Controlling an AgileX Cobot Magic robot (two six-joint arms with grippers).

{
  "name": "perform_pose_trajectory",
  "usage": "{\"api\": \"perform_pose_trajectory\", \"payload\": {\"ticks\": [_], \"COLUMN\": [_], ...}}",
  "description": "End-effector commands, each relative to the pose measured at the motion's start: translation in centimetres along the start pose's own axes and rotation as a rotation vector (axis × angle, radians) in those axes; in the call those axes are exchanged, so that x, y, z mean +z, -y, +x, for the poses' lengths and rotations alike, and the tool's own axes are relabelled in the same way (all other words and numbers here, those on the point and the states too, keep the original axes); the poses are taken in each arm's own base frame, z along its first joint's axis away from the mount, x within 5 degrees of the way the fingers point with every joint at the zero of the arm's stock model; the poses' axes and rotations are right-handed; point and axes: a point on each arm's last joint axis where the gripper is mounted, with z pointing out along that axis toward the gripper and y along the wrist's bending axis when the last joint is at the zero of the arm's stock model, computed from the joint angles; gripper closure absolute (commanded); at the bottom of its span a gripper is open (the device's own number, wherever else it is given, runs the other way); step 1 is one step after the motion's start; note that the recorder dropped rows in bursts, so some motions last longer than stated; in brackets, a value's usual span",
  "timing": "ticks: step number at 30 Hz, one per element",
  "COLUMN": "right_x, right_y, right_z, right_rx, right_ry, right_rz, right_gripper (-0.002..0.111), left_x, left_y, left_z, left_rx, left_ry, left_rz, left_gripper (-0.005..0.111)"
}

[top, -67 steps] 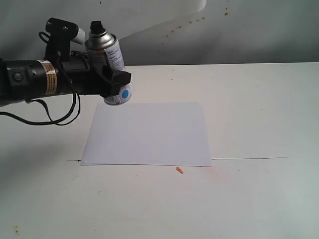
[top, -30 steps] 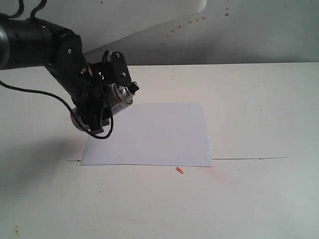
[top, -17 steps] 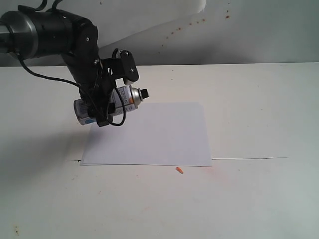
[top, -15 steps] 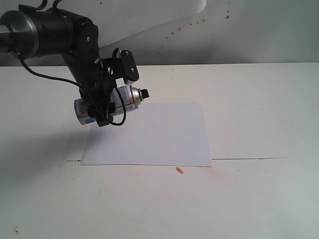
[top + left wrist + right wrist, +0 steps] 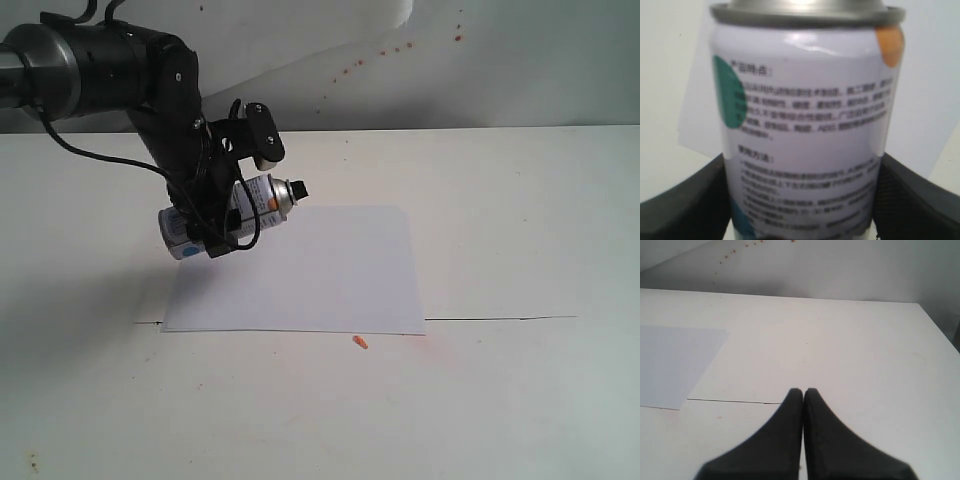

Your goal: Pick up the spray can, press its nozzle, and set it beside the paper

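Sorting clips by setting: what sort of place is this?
Probably a lab test bench: a white table against a stained wall, a sheet of paper, and a robot's left end effector gripping a spray can.

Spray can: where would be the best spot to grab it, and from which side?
Grip the spray can around its straight cylindrical body, from two opposite sides, as the left gripper does. It hangs tilted, so come square to its axis, leaving the narrow nozzle free.

Bare table (image 5: 520, 230) right of the paper (image 5: 320, 270)
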Motion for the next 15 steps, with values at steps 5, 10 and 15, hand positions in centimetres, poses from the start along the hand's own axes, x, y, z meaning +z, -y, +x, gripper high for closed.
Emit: {"api": "perform_pose_trajectory", "payload": {"ticks": [5,10,15], "right_x": [0.0,-0.2,-1.0], "right_y": [0.1,0.1,0.7], "right_z": [0.0,-1.5,-3.9], "right_rx": [-0.013,0.035,0.407], "right_ry": [0.007,0.178,0.463], "right_rz": [0.012,0.009,-0.013], "right_gripper": [0.108,0.108,0.108], "left_x": [-0.7,-0.7,-0.7], "left_y": [-0.1,0.0,0.0], "left_z": [-0.5,-0.6,-0.6], "left_rx": [0.006,-0.005,0.012], "left_ry": [0.032,0.045,0.046], "left_rz": [-0.017,-0.008,-0.01], "left_gripper": [0.107,0.107,0.107]}}
